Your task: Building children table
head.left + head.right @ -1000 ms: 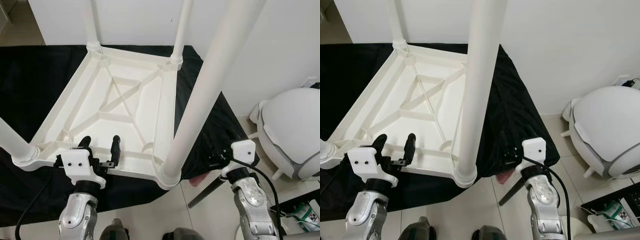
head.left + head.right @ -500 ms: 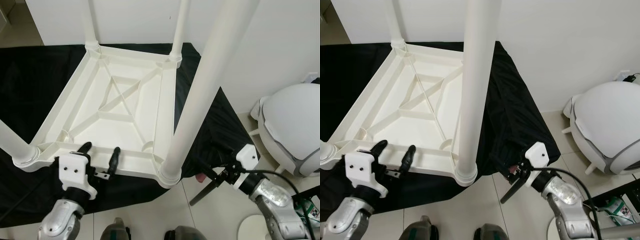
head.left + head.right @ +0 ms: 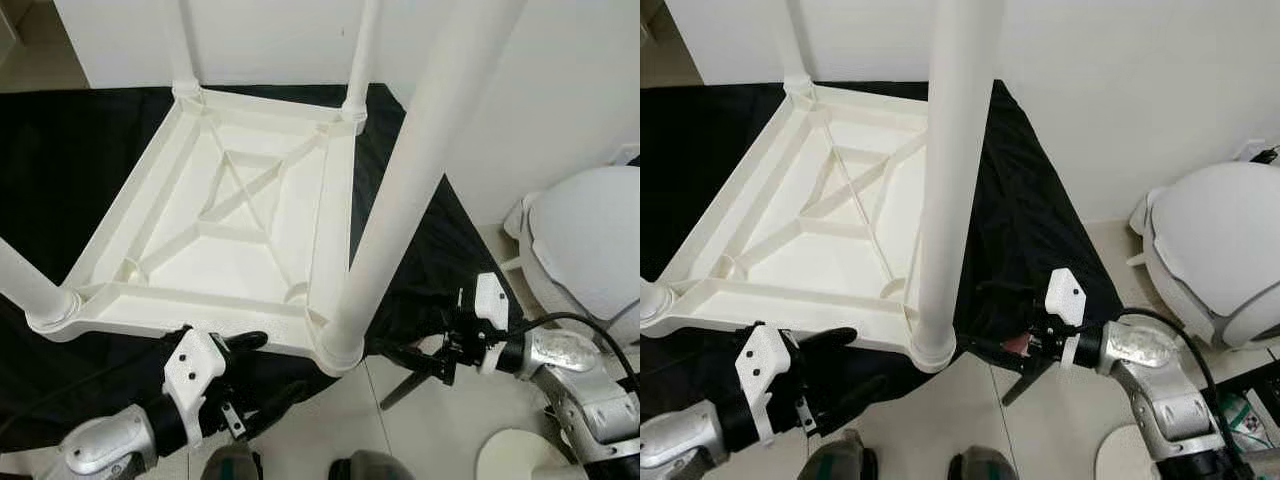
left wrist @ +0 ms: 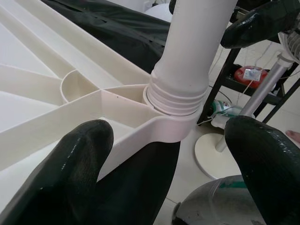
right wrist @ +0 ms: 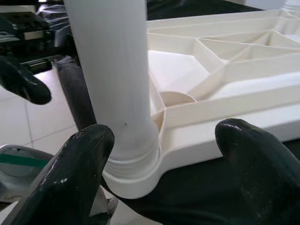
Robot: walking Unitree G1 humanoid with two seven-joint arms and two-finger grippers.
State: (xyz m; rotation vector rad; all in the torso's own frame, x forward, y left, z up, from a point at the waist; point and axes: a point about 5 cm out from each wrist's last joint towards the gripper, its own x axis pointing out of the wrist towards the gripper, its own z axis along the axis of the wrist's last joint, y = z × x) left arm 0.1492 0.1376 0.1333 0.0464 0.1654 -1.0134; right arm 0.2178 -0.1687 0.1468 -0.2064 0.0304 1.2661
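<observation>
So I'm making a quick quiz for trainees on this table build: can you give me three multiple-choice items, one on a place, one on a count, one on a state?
1. What does the upturned table lie on?
A black cloth
B bare wood
C a rug

2. How many legs are fitted?
A two
B three
C four

3. Both pincers are:
A shut on a leg
B open beside the near leg
C holding a tool

Answers:
1 A, the black cloth spreads under it.
2 C, one stands at each corner.
3 B, the left pincer and right pincer flank the near leg, fingers apart.
</observation>
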